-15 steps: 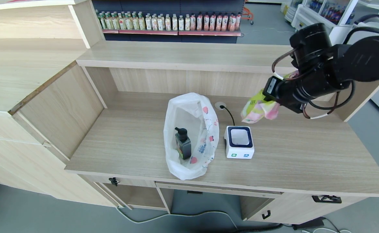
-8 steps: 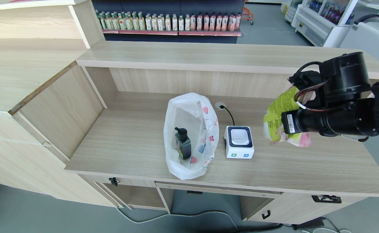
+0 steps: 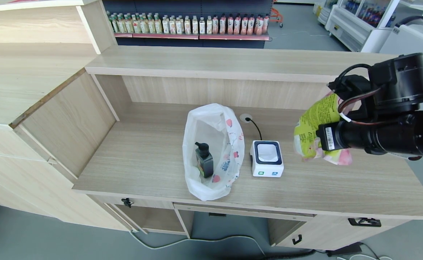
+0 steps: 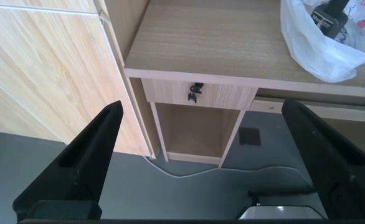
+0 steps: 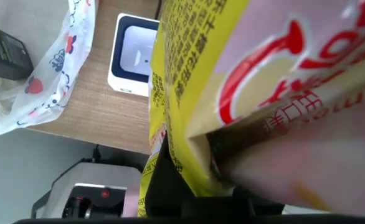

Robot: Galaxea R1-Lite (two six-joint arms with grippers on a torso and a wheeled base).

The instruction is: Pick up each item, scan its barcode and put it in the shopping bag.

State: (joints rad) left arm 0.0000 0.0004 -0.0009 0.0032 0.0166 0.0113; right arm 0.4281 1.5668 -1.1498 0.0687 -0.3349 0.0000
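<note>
My right gripper (image 3: 332, 124) is shut on a yellow-green and pink snack packet (image 3: 314, 128), held in the air to the right of the white barcode scanner (image 3: 266, 158) on the counter. In the right wrist view the snack packet (image 5: 257, 93) is close up, with the scanner (image 5: 134, 55) beyond it. The white printed shopping bag (image 3: 211, 151) lies open left of the scanner with a dark pump bottle (image 3: 204, 160) inside. My left gripper (image 4: 201, 168) hangs open in front of the counter's front edge, near the shopping bag (image 4: 329, 43).
The wooden counter (image 3: 143, 159) has a raised back ledge and a side wall on the left. A cable (image 3: 255, 127) runs from the scanner to a grommet behind it. A drawer and open cubby (image 4: 198, 124) sit under the counter front.
The right arm swung the packet from above and behind the scanner to the right, turning it so its yellow printed side faces out. Since half a second ago it has barely shifted.
</note>
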